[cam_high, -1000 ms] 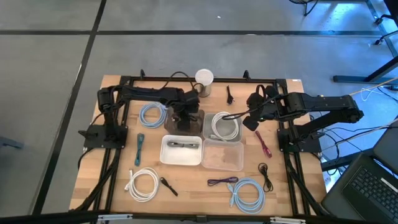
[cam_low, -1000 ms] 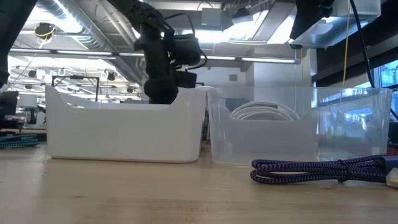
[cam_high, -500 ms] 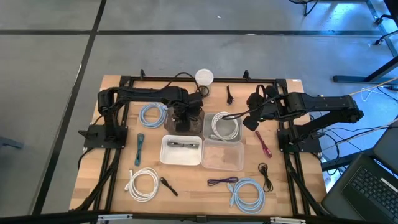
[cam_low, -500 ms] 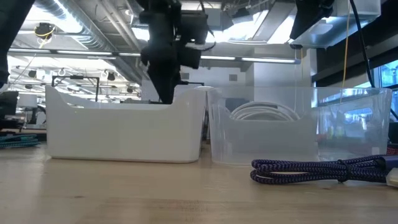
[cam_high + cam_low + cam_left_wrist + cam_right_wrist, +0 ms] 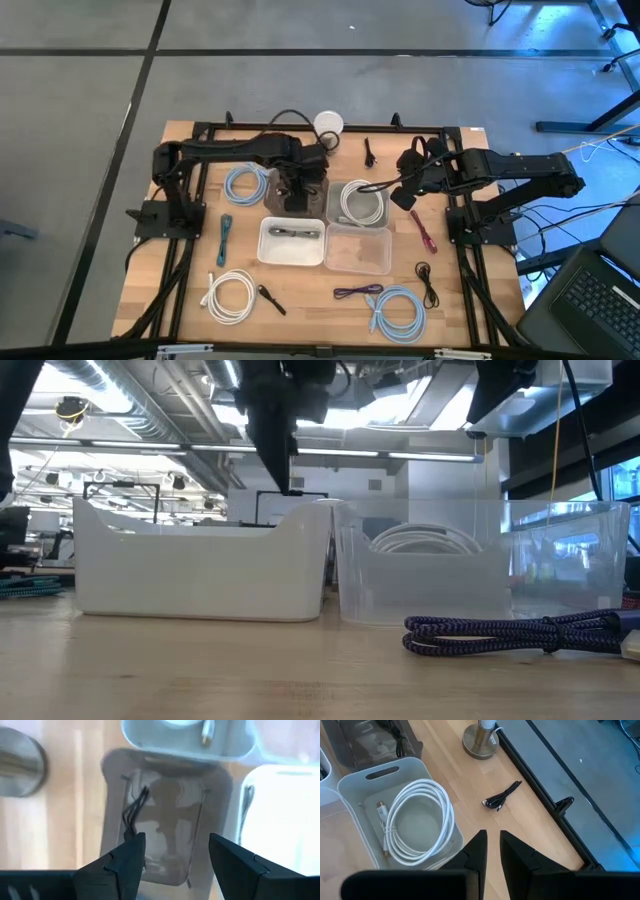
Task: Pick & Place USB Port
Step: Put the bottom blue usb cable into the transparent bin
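- Fingers of the left gripper (image 5: 175, 857) stand wide and empty above the smoky translucent bin (image 5: 160, 820), where a thin black cable (image 5: 134, 810) lies at the bottom.
- Right gripper (image 5: 490, 851) waits with its fingers nearly together, holding nothing, beside the pale grey bin (image 5: 355, 782) that holds a coiled white cable (image 5: 415, 822).
- Progress, by my reading: some cables are already sorted into bins, while the white coil (image 5: 231, 295), the pale blue coil (image 5: 398, 308) and the braided purple cable (image 5: 510, 632) lie loose on the wooden tabletop (image 5: 300, 305).
- White opaque tray (image 5: 200, 565) has rounded walls; the clear tub (image 5: 357, 250) looks empty.
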### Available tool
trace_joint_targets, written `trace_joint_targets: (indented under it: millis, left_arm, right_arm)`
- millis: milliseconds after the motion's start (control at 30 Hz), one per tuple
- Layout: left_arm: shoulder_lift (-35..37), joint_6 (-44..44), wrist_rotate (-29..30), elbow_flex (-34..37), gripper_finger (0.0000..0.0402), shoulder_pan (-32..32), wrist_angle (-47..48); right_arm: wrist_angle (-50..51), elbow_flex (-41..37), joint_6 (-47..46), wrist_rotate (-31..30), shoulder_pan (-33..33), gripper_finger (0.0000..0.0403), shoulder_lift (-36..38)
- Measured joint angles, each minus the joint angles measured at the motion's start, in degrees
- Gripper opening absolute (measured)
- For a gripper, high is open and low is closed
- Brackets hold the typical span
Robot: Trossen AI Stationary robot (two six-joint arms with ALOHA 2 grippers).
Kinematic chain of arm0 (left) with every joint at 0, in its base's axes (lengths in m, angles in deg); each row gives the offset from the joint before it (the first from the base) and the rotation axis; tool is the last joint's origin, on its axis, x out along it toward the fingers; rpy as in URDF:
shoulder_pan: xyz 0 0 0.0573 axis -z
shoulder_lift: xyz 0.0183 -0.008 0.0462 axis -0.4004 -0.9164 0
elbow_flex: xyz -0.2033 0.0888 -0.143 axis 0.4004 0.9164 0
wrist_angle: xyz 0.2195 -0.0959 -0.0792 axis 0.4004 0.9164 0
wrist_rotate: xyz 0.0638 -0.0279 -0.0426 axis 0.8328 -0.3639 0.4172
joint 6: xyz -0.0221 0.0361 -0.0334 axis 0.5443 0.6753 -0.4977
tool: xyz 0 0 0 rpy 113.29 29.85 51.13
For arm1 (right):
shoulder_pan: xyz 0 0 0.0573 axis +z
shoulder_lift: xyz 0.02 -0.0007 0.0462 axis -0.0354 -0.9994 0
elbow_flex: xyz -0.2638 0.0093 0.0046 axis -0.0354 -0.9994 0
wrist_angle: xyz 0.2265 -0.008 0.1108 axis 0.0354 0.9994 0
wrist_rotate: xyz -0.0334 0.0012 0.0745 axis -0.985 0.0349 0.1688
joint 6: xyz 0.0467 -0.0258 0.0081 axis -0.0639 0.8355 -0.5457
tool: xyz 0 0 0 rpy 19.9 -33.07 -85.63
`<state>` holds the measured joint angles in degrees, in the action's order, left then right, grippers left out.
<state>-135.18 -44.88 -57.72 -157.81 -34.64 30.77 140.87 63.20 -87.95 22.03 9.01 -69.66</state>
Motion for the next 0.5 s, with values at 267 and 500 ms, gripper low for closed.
trace_joint_targets:
  millis: [267,500]
  left_arm:
    - [13.14,-7.13,7.38,0.88,0.0209,3.62,-2.09]
    - [26.30,-10.75,12.28,8.19,0.0209,12.10,-13.86]
  right_arm:
    - [1.40,0.00,-0.02,0.04,0.00,0.0056,0.00]
    - [1.73,0.01,-0.02,0.04,0.00,0.0055,0.00]
